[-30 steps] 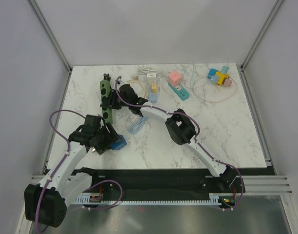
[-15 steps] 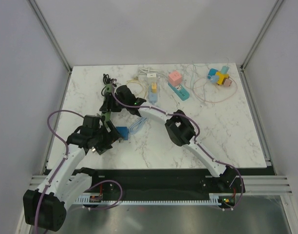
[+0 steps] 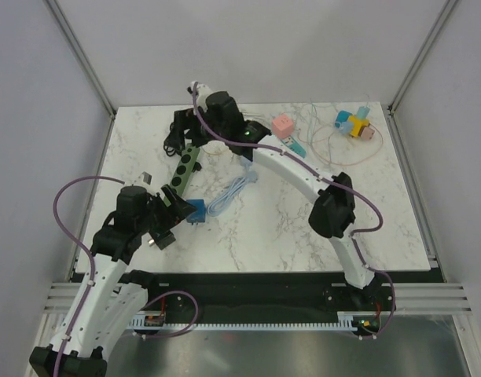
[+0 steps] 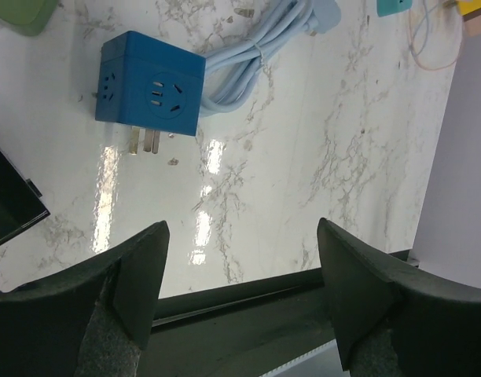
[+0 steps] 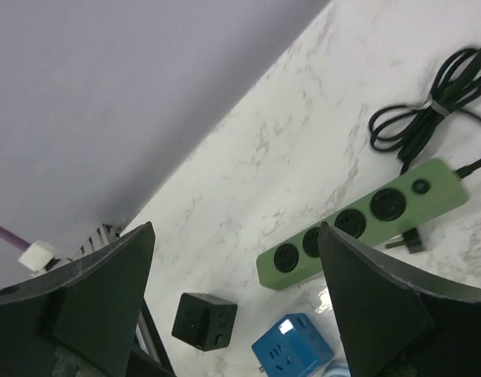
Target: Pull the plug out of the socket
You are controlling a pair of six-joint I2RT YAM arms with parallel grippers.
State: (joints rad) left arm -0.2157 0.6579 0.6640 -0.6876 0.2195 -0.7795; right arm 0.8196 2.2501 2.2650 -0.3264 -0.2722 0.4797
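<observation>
The blue cube plug [image 4: 150, 88] is lying on the marble tabletop [image 4: 319, 157] with its metal prongs bare, free of the green power strip [image 5: 358, 224] and just beside that strip's near end. The left gripper [image 4: 240, 229] is hovering just short of the plug; its jaws are standing released, with nothing between them, and the plug is sitting ahead of them, toward 1 finger's side. A coiled light-blue cable [image 4: 256, 59] is touching the plug's far side. A black cube adapter [image 5: 203, 320] is resting near the plug. The right gripper [image 5: 234, 228] is hanging high over the tabletop's far-left part with its jaws spread wide and gripping nothing; the strip, showing 4 sockets, and its bundled black cord [image 5: 429, 118] are lying well below them.
</observation>
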